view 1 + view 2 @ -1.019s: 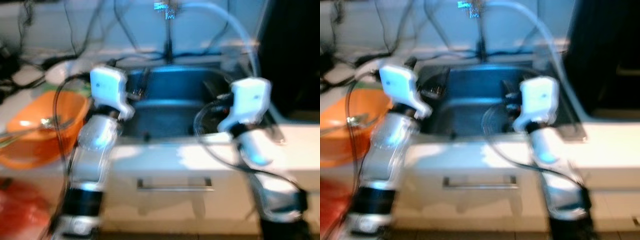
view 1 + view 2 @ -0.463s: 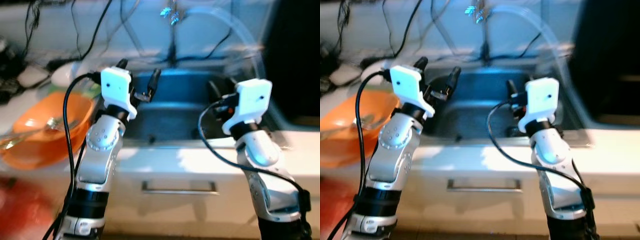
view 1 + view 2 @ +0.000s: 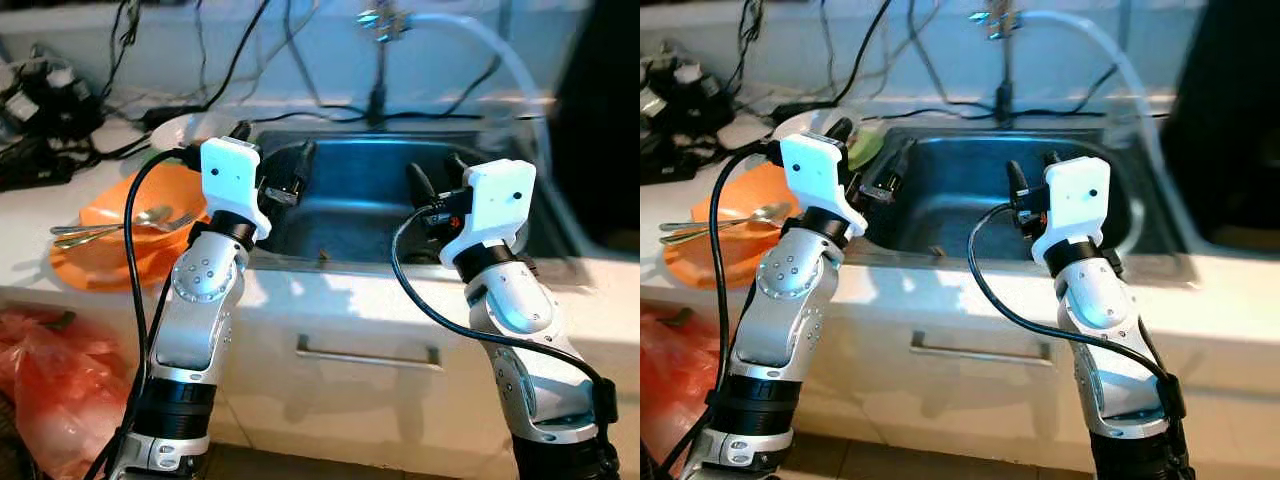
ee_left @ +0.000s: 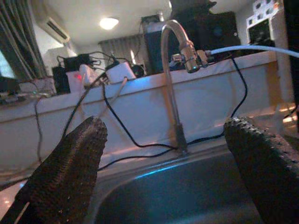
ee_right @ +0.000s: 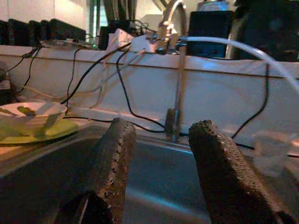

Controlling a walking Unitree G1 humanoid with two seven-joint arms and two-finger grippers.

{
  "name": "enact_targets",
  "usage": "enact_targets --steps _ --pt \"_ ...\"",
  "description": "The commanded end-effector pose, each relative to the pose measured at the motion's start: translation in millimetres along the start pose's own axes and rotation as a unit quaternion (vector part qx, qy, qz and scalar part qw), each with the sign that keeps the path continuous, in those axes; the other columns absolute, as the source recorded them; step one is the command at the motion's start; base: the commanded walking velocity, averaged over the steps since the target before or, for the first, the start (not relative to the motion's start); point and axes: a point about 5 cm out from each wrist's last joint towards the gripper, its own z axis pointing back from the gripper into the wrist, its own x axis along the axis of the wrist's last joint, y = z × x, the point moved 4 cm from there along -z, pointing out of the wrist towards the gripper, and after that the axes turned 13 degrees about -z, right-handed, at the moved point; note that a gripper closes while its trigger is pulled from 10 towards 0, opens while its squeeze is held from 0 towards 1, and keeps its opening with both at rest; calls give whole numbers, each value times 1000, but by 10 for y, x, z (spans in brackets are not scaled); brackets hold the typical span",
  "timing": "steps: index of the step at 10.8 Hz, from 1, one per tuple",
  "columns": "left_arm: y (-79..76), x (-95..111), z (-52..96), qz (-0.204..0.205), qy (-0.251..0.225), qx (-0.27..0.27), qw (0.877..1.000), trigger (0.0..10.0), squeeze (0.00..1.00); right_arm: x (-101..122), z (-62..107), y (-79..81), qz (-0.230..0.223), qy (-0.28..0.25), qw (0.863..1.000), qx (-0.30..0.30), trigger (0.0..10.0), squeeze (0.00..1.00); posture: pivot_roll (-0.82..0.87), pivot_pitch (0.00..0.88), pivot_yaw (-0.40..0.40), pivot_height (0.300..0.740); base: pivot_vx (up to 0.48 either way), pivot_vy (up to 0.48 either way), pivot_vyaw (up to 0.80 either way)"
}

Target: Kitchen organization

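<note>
Over the stainless steel sink basin [image 3: 360, 205], both silver arms are bent up, left gripper [image 3: 272, 172] spread wide, right gripper [image 3: 432, 180] parted, both empty.

Robot body, two arms: forearms of rounded silver shells with small dark screw holes, black collars near the lower joints. White boxy wrist housings behind the left gripper [image 3: 272, 172] and right gripper [image 3: 432, 180]. Fingers [image 4: 65, 172] long, black, with a dimpled, stippled pad surface. Black cable [image 3: 132, 260] looped along each arm from the wrist housing
</note>
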Motion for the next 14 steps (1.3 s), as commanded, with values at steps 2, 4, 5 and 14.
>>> enact_targets --steps 2,4,5,14 --pt "164 -86 -1 -38 28 42 998 10000 0 -8 -2 55 -14 4 1000 16 10000 0 -87 0 90 740 0 0 0" --pt "184 -150 8 -38 42 46 997 10000 0 -31 -22 155 -64 25 996 57 10000 0 -85 0 90 740 0 0 0" --pt "217 -210 20 -47 56 59 996 10000 0 -44 -26 252 -74 43 991 103 10000 0 -85 0 90 740 0 0 0" --pt "902 -343 27 -106 96 150 978 10000 0 -68 -43 317 -89 55 987 124 10000 0 -28 0 85 740 0 0 162"
